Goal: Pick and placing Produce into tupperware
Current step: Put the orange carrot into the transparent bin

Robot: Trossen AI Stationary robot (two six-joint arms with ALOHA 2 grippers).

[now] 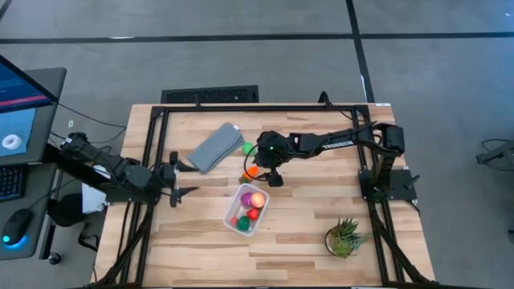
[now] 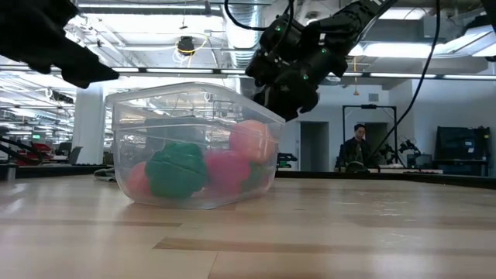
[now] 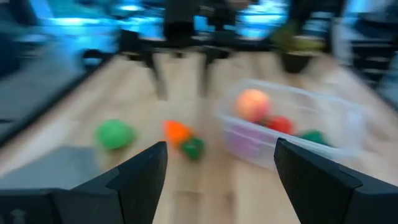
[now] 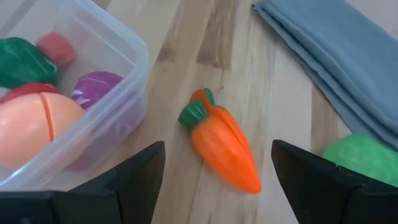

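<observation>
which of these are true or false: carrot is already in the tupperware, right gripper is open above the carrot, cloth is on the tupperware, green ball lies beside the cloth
1. The carrot is in the tupperware. False: it lies on the table beside it.
2. The right gripper is open above the carrot. True.
3. The grey cloth is on the tupperware. False: it lies apart on the table.
4. The green ball lies beside the cloth. True.

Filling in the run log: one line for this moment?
right claw: open over carrot | left claw: open, moving | tupperware: part filled | green ball: still out
</observation>
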